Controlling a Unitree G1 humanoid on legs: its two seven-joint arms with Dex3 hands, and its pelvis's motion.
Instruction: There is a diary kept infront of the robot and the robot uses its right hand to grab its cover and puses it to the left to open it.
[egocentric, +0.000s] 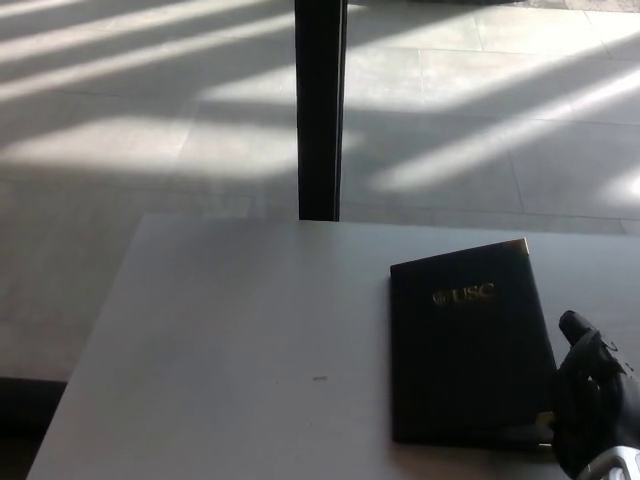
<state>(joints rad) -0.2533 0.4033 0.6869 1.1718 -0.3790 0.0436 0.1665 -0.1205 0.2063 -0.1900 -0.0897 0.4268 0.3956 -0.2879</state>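
A dark diary (468, 345) with gold "USC" lettering and gold corner caps lies closed and flat on the grey table (230, 340), right of centre. My black right hand (590, 400) is at the diary's lower right corner, covering that corner; its fingers are apart and curl against the cover's right edge. Whether they touch the cover I cannot tell. My left hand does not show.
A black vertical post (321, 110) stands behind the table's far edge. Beyond it lies a tiled floor (150, 130) striped with sunlight. The table's left edge slants down toward the lower left corner.
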